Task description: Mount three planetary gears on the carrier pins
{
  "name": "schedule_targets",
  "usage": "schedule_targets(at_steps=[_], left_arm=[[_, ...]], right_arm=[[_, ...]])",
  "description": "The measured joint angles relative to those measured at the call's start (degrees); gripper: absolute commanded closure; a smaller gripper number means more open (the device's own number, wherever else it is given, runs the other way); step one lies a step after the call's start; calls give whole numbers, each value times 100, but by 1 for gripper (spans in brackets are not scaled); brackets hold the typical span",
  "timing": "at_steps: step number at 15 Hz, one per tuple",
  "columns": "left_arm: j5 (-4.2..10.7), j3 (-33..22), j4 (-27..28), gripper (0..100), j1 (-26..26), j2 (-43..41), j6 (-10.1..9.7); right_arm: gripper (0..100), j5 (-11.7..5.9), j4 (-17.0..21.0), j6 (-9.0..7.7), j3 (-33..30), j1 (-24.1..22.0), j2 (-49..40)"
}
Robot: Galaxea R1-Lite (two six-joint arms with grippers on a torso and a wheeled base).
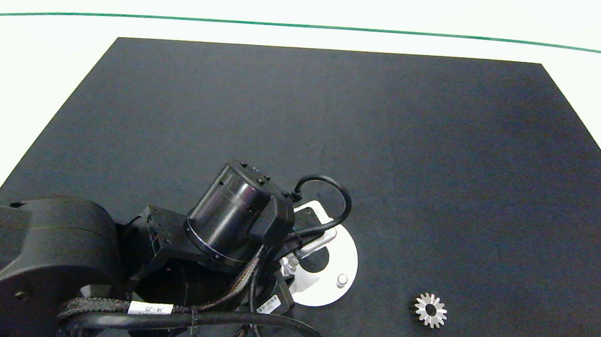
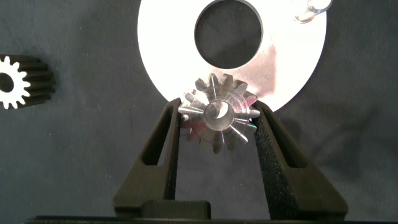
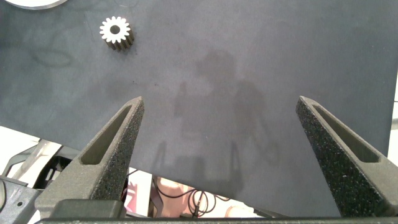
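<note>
1. Planetary gears are silvery spur gears with pointed teeth and a round centre hole; one gear [image 2: 219, 117] is clamped between the left pincer's [image 2: 217, 124] two dark fingers, tilted, over the left rim of the white disc [image 2: 161, 56].
2. A second gear [image 1: 430, 310] lies flat on the dark mat [image 1: 387, 143] to the right of the disc, well apart from it; it also shows in the right wrist view [image 3: 115, 30].
3. One carrier pin [image 1: 342, 280] stands upright on the disc's right side, bare.
4. The left arm [image 1: 228, 216] reaches in from the left edge of the surface, its wrist bent over the disc.
5. The right pincer [image 3: 217, 124] hangs over bare mat with its fingers spread wide and nothing between them; it is outside the head view.
6. The left arm covers the left part of the disc from above, so the other pins and any third gear cannot be made out.
</note>
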Motion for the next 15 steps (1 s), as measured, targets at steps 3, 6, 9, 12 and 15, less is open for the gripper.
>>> schedule_targets(at_steps=[3, 6, 9, 12, 15], left_arm=[[-2, 0, 0, 100, 71, 7, 11], [0, 22, -9, 100, 116, 9, 0], [0, 39, -6, 100, 123, 22, -6], [-2, 67, -9, 100, 123, 30, -22], [-5, 83, -39, 100, 140, 40, -22]], right_arm=[[0, 0, 0, 0, 10, 0, -2], [0, 0, 0, 1, 11, 0, -2], [0, 2, 0, 4, 11, -2, -2], [0, 0, 0, 4, 18, -2, -2], [0, 2, 0, 11, 21, 0, -2]])
